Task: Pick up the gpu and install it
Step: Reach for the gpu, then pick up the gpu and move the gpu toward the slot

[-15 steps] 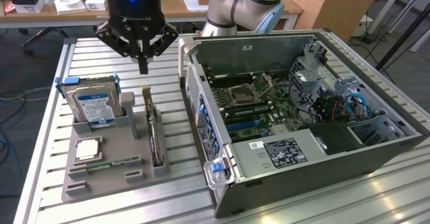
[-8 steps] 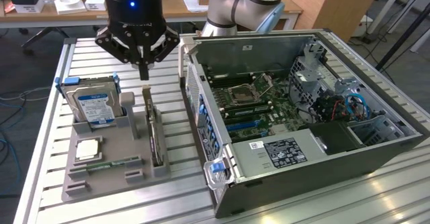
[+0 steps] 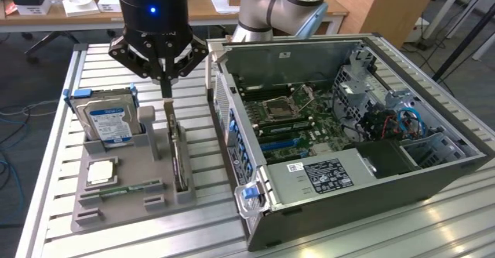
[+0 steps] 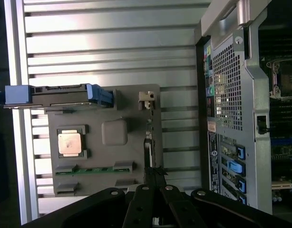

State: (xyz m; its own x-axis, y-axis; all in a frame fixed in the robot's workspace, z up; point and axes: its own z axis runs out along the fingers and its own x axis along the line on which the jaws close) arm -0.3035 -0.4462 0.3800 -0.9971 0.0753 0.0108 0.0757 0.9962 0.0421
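Exterior view, with twelve o'clock as its far side: nearest the camera a grey holder tray [image 3: 116, 211] lies on the slatted table [image 3: 386, 235], with a green memory stick [image 3: 120, 191] along its front and a processor chip [image 3: 101, 171] just behind it. At three o'clock from that chip the gpu [image 3: 179, 159] stands on edge in a slot of the tray, running from six to twelve o'clock, its metal bracket at the far end. A hard drive [image 3: 108, 123] stands upright at ten o'clock from the card. The open computer case [image 3: 363, 182] sits close by at three o'clock, motherboard [image 3: 294, 124] exposed.

Above the card's middle hangs the gripper [image 3: 166, 93], pointing straight down with its jaws brought together. The tips hang above the card's upper edge. They neither touch it nor pinch it. In the wrist view the gripper [image 4: 154, 173] lines up with the thin top edge of the gpu [image 4: 148, 152].

The card looks light and stiff, but fragile. It is a thin board that could crack or shed parts if squeezed across its face. The bare upper edge near the bracket seems the safest hold. A narrow pinch there may let it swing, so a grip nearer mid-length would probably steady it.
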